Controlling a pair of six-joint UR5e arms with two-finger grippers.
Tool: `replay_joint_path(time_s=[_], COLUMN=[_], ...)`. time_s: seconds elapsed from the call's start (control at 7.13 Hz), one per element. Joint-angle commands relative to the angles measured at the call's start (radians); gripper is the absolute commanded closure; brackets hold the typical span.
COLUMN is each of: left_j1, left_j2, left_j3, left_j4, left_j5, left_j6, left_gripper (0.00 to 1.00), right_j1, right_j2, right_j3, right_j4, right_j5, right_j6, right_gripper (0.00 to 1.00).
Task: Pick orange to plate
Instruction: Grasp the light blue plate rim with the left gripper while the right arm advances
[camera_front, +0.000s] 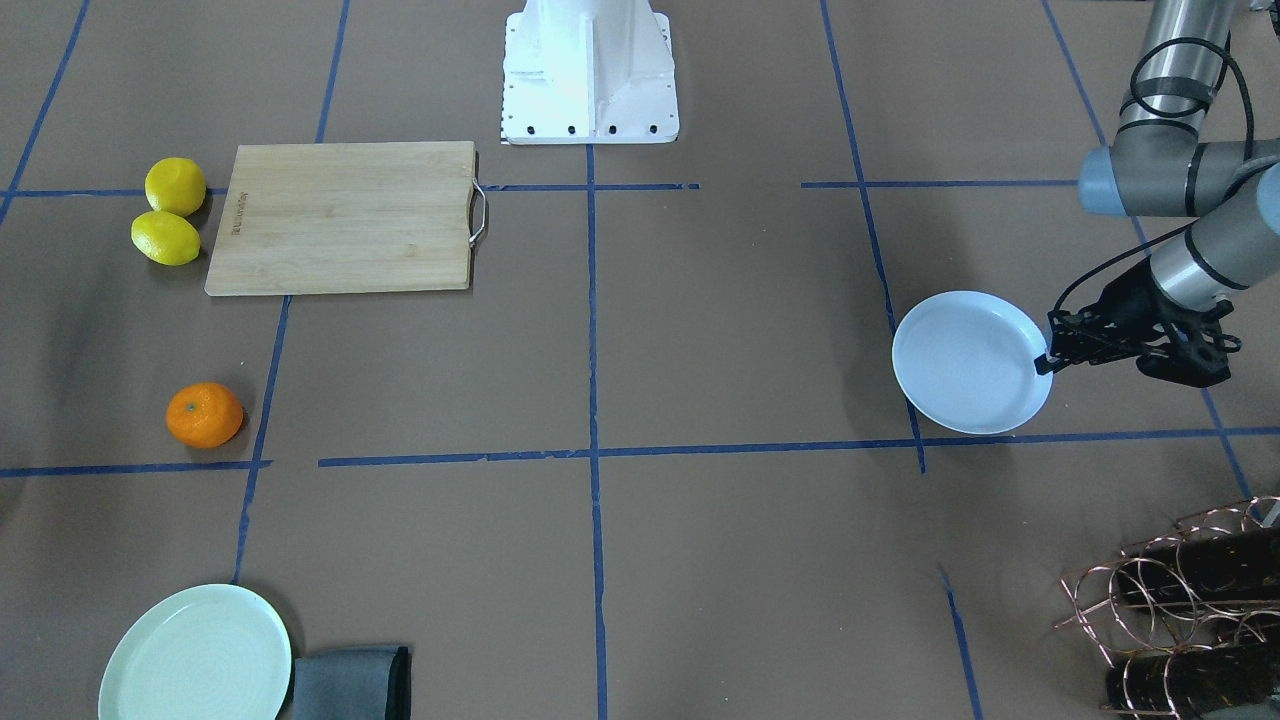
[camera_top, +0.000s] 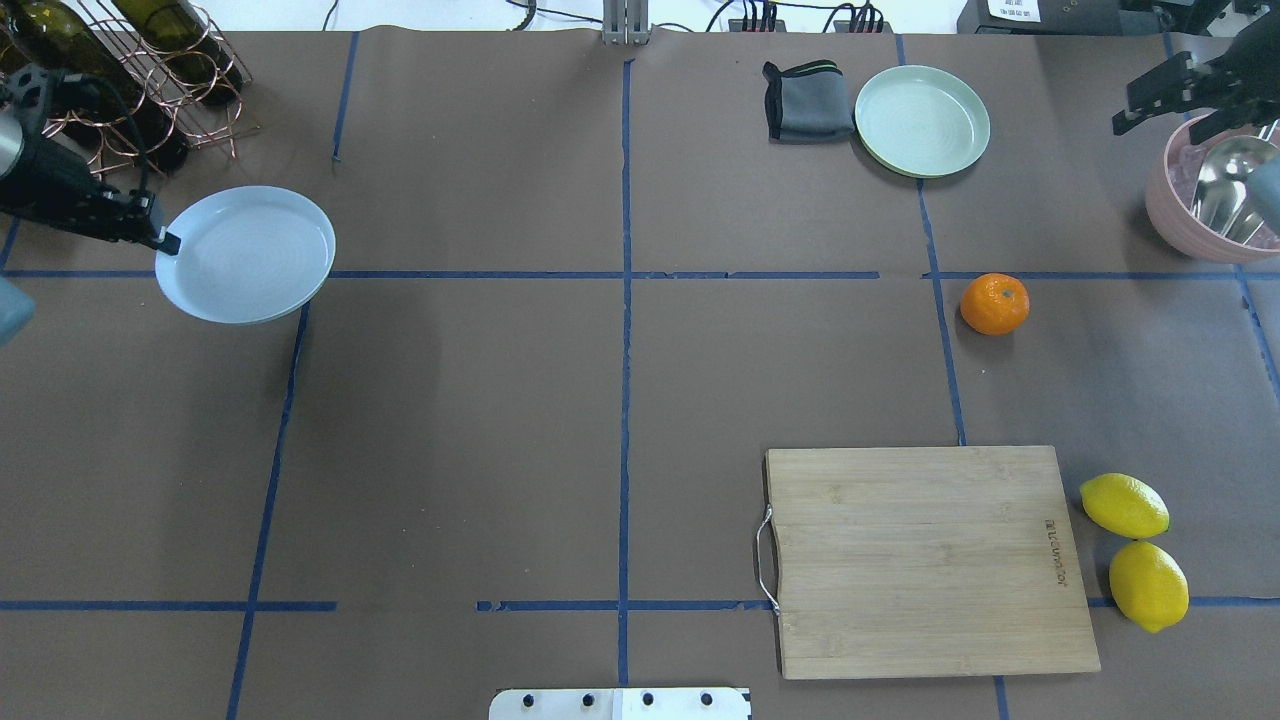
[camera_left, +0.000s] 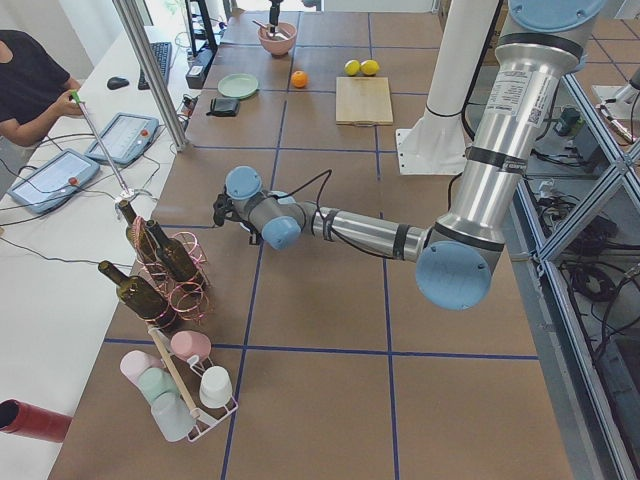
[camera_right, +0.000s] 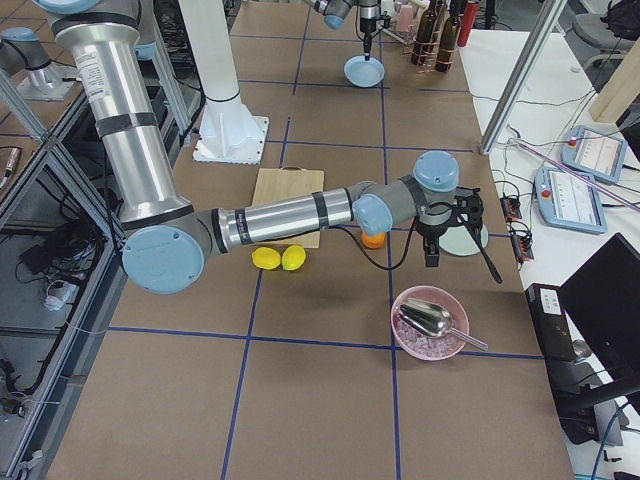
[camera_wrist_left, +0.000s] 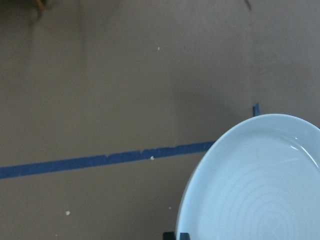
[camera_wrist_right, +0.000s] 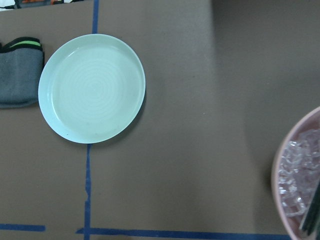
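Brown paper crossed by blue tape lines covers the table (camera_top: 500, 400). On the right arm's side lies a wooden board (camera_top: 930, 560), much nearer the robot than the right hand (camera_top: 1170, 105). A copper wire rack (camera_top: 150, 80) with dark bottles stands just beyond the left hand (camera_top: 165, 242), on the side away from the robot.

The left hand is clenched on the rim of the plate (camera_top: 250, 250), which reaches from its fingertips toward the table's middle. The plate is held clear of the table.

A mint plate (camera_top: 920, 120) lies inward of the right hand, toward the middle. A pink bowl (camera_top: 1190, 235) with a metal scoop (camera_top: 1225, 190) sits just beside that hand, on the robot's side. The right hand hangs above the table with its fingers spread and nothing between them.

A folded grey cloth (camera_top: 805, 100) touches the mint plate on the side away from the right hand. Two lemons (camera_top: 1124, 505) lie against the board's outer edge.

The orange (camera_top: 994, 303) rests on the table near the right hand, inward and toward the robot, between the mint plate and the board. It is far across the table from the left hand and the plate.
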Motion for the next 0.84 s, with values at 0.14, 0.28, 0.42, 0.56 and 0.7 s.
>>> replay_joint_path(time_s=[0.14, 0.28, 0.42, 0.56, 0.7], left_j1=[0.142, 0.232, 0.299, 0.4, 0.481], left_j2=[-0.158, -0.207, -0.259, -0.289, -0.324], left_j3=[-0.047, -0.057, -0.069, -0.08, -0.075], left_j4=[0.049, 0.047, 0.047, 0.037, 0.033], left_j5=[0.079, 0.147, 0.194, 0.271, 0.355], left_j6=[-0.394, -0.537, -0.656, -0.772, -0.838], left_gripper=[1.0, 1.0, 1.0, 1.0, 1.0], right_j1=[-0.197, -0.231, -0.241, -0.241, -0.239], right_j2=[0.026, 0.026, 0.026, 0.014, 0.009], right_j3=[0.008, 0.01, 0.01, 0.016, 0.017], right_j4=[0.003, 0.011, 0.03, 0.031, 0.031], right_j5=[-0.192, -0.21, -0.211, -0.21, -0.21], right_j6=[0.146, 0.189, 0.24, 0.257, 0.257], right_gripper=[0.0, 0.0, 0.0, 0.0, 0.0])
